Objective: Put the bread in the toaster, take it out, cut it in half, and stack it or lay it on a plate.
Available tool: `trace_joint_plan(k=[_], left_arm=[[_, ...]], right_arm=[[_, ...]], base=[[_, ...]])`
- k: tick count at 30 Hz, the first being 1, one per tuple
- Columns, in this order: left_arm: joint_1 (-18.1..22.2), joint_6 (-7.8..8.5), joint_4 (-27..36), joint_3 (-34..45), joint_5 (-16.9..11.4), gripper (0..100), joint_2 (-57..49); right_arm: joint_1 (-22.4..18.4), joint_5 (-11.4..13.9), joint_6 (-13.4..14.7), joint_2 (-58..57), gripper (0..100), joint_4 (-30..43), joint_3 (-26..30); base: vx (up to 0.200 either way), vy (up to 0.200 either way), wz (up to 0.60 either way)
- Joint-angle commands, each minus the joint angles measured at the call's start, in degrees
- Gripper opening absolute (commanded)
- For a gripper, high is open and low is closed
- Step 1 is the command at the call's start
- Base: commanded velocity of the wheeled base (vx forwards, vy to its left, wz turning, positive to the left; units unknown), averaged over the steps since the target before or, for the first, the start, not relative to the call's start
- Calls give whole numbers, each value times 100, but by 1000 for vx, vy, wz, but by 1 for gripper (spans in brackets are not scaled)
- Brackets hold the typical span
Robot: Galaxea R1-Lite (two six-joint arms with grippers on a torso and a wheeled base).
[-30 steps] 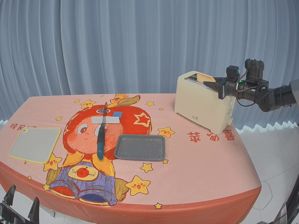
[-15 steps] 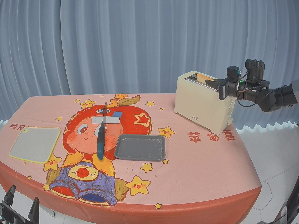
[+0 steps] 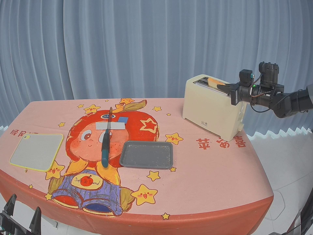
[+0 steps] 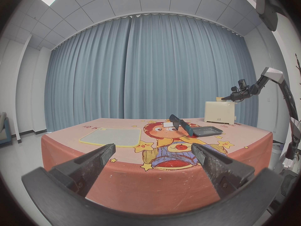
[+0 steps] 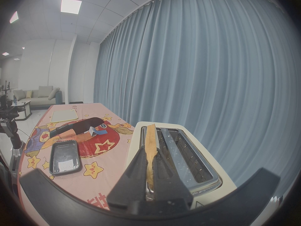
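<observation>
Over the last second the bread (image 3: 215, 81) has stayed at the same height in the toaster (image 3: 208, 110) and part of it still stands above the slot. The right gripper (image 3: 223, 86) has closed on it, drifting slightly toward 3 o'clock.

Taking the table in the head view as a clock face with 6 nearest, the left gripper (image 3: 24, 206) hangs off the near edge at about 7 o'clock. Its fingers are spread wide and hold nothing, and it is well apart from everything on the cloth.

Just near of the table's centre lies the grey plate (image 3: 146, 154), a shallow rectangular tray. Just beside it, on its 9 o'clock side, is the knife (image 3: 105, 144). Its teal handle points toward 6 and its blade toward 12, crossing a white strip (image 3: 110, 125). The cutting board (image 3: 36, 151) lies flat out at 9 o'clock.

At 2 o'clock stands the toaster. In the right wrist view the bread (image 5: 150, 148) sits upright in the slot on the side facing the plate, with the right gripper (image 5: 151, 151) pinching its end — fingers clenched on the slice above the toaster (image 5: 188, 160).
</observation>
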Motion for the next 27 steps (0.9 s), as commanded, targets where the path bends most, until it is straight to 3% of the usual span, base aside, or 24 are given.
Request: trace_joint_plan(k=[1, 7, 14, 19, 27], left_arm=[[2, 0, -8, 101, 0, 100, 0], [2, 0, 1, 101, 0, 100, 9], [2, 0, 1, 101, 0, 100, 9], [2, 0, 1, 101, 0, 100, 9], [2, 0, -8, 101, 0, 100, 0]], right_arm=[[-4, 14, 48, -157, 0, -16, -110], [-13, 22, 285, -333, 0, -8, -277], [-13, 22, 329, -527, 0, 71, -356], [13, 22, 592, -650, 0, 71, -382], [-4, 22, 601, -658, 0, 80, -435]], base=[[0, 0, 0], [0, 0, 0], [0, 0, 0], [0, 0, 0], [0, 0, 0]])
